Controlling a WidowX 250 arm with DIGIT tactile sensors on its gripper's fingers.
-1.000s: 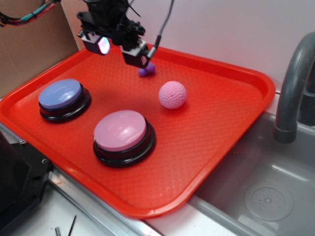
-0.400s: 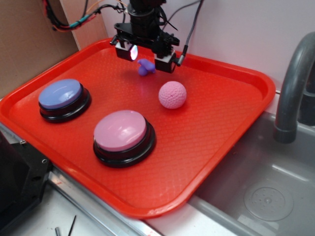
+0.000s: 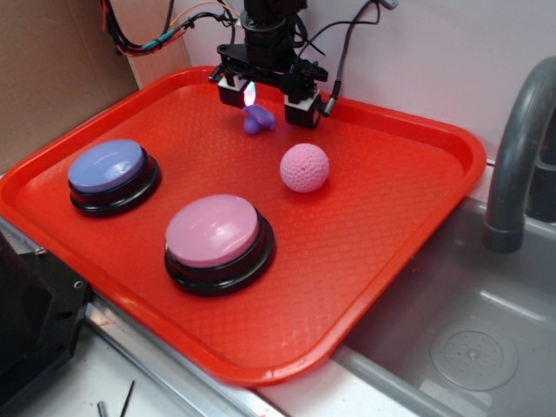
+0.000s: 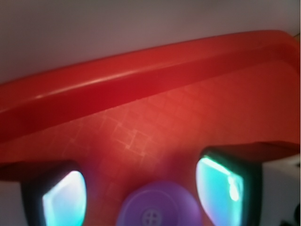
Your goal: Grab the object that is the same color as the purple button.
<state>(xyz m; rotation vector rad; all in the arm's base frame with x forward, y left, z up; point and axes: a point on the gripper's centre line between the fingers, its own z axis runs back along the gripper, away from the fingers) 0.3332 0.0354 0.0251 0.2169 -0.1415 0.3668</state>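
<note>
Since the earlier frame the gripper [image 3: 267,97] has shifted slightly right and lower, so its wide-open fingers now straddle the small purple toy [image 3: 258,119] without touching it, holding nothing. The toy lies near the red tray's [image 3: 408,217] far edge, beside the pink ball [image 3: 305,168]; the purple button [image 3: 108,167] sits near the tray's left edge.

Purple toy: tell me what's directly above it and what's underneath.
The open gripper hangs above the purple toy, fingers on either side. Under it lies the red tray; the contact patch itself is hidden by the toy.
</note>
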